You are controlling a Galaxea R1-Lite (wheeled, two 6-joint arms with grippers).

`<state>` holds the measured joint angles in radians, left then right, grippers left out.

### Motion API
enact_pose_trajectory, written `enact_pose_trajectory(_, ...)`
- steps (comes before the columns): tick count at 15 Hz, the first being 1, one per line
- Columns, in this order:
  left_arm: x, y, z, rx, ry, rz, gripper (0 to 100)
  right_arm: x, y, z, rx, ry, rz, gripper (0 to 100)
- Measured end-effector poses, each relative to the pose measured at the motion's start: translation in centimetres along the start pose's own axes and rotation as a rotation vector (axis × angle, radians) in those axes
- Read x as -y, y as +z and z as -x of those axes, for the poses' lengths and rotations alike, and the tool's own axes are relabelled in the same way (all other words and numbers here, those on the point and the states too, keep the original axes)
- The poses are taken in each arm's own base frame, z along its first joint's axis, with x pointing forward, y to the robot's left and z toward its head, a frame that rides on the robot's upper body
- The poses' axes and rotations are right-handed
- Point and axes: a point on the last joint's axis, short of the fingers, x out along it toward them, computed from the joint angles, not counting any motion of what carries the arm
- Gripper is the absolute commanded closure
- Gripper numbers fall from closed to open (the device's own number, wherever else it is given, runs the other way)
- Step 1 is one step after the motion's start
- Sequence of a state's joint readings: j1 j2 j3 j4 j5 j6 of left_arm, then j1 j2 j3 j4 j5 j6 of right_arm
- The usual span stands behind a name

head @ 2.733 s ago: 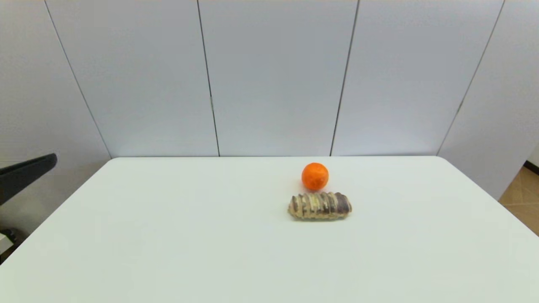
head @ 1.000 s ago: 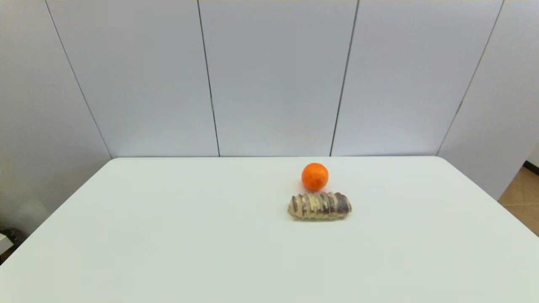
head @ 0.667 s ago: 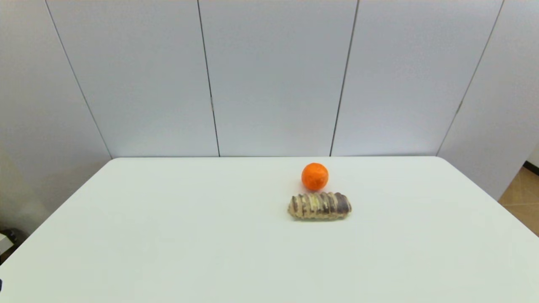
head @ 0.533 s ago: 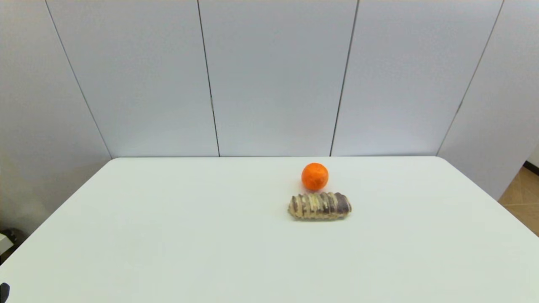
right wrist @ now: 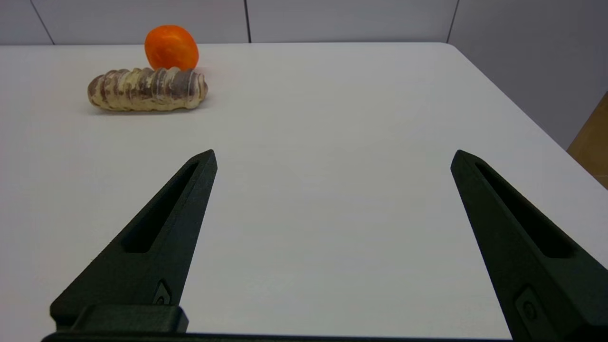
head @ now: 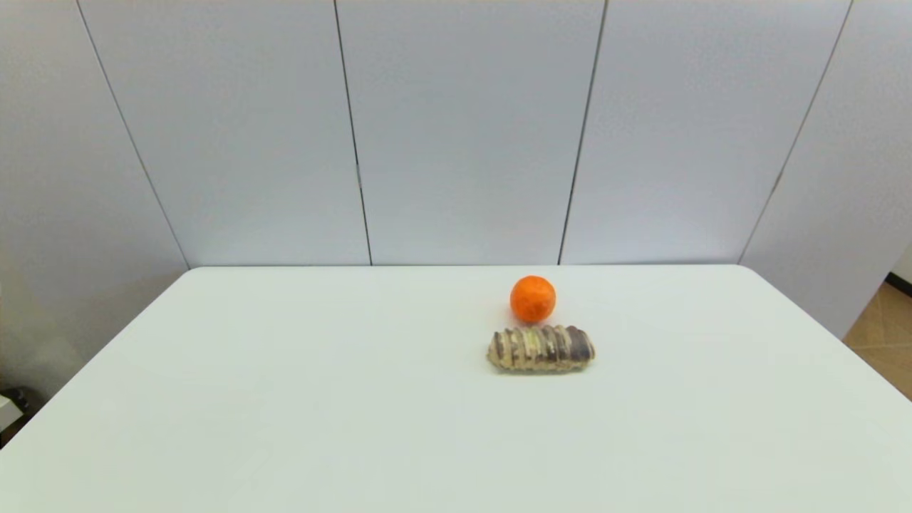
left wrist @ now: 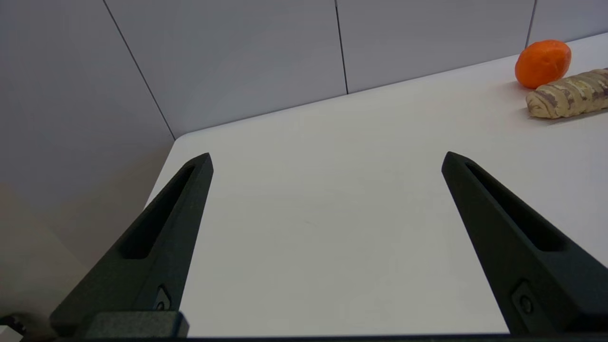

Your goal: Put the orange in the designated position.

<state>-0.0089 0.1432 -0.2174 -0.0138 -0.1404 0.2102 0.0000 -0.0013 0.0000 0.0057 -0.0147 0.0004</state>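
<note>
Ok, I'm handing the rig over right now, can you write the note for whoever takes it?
Left gripper: open, empty, near the table's left side, out of the head view.
Right gripper: open, empty, low over the table's right side.
Orange: on the table, right of centre, just behind the bread roll; whether they touch is unclear.
Done: nothing visible; the orange is not gripped.
Left: grasp the orange and set it at the designated position, which is unmarked.

The right end effector (right wrist: pixel 332 159), fingers spread, faces the orange (right wrist: pixel 171 46) behind the bread roll (right wrist: pixel 147 89).
</note>
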Motion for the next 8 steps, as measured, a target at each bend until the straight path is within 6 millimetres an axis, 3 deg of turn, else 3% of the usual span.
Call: enact_pose_trajectory(8, 0.6, -2.5, 0.2, -0.023, -0.002, 0.004, 0, 0.0, 0.0, 0.0, 0.0, -0.001, 0.0, 0)
